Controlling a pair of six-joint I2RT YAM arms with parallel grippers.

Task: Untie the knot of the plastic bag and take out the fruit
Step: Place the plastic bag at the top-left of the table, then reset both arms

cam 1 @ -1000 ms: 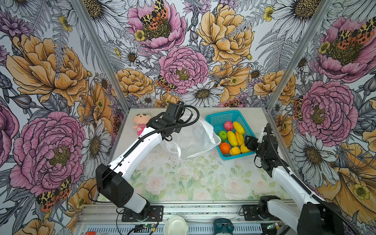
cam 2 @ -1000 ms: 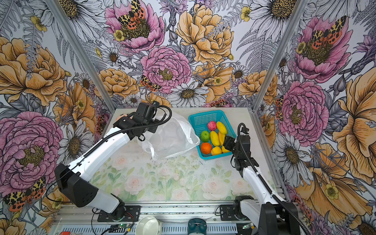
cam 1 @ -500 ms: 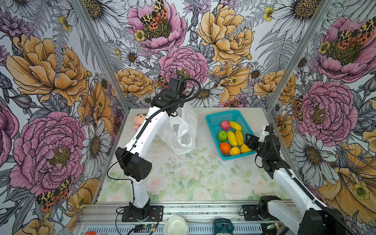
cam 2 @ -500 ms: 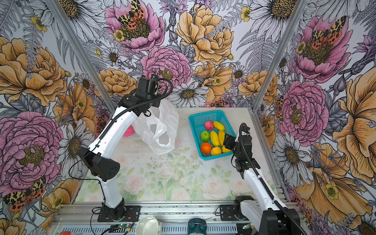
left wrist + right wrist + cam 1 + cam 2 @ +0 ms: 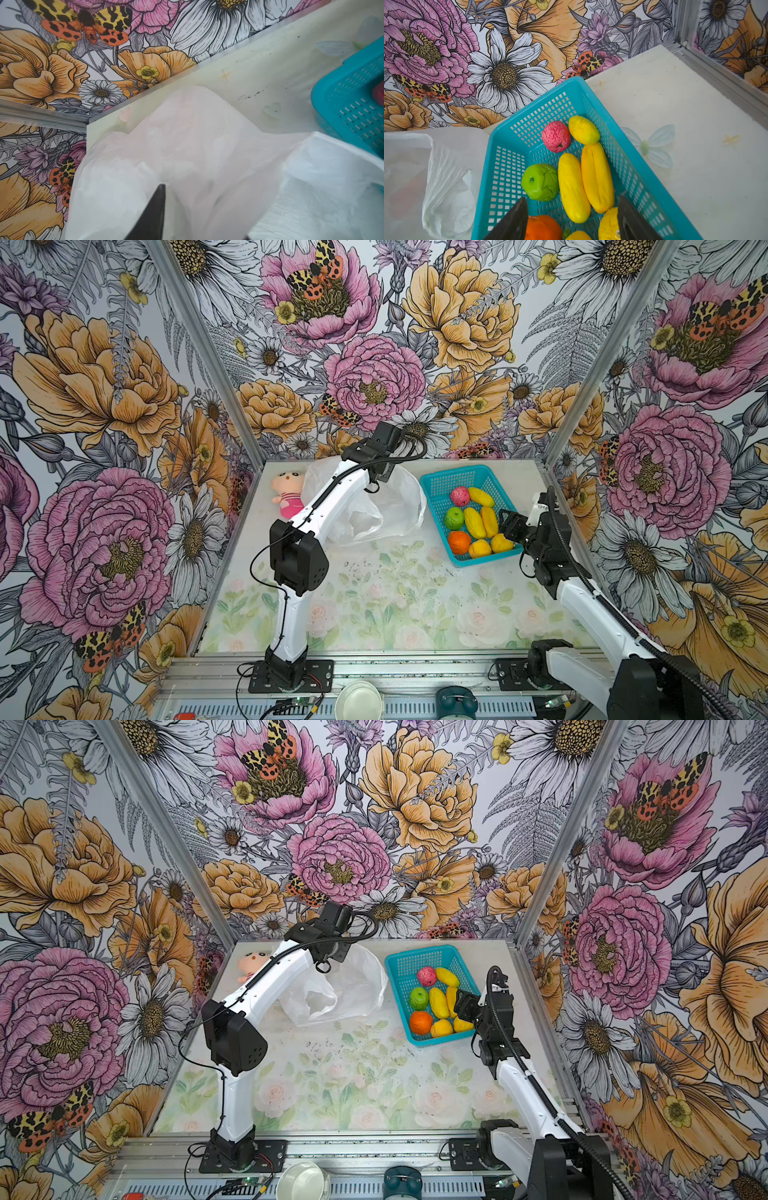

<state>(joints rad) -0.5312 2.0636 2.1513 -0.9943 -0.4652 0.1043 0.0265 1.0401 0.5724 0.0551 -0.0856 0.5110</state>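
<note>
The plastic bag (image 5: 390, 506) lies slack on the table (image 5: 395, 605) at the rear. It sits between the pink plush doll (image 5: 284, 493) and the teal basket (image 5: 442, 485). Its right edge rests against the basket's side, and its left edge is just beside the doll. The film is crumpled and translucent, and one handle loop lies toward the front.

The left arm reaches over the bag, with its wrist above the bag's rear part. In the left wrist view, the left gripper (image 5: 192, 193) points down at the film. One dark finger (image 5: 153, 209) stands well off to the side, so the jaws are apart. The bag covers the other finger. Film lies across the gap, and none of it appears pinched.

The fruit (image 5: 473, 522) is all inside the basket in both top views:
- a pink-red bumpy ball (image 5: 556, 136) toward the rear
- a green piece (image 5: 539, 181)
- an orange piece (image 5: 543, 227) at the near end
- five yellow pieces

The right gripper (image 5: 572, 218) hovers over the near end of the basket. Its fingers are spread wide on either side of the orange and yellow pieces below. Nothing is between the pads, and they touch no fruit.
</note>
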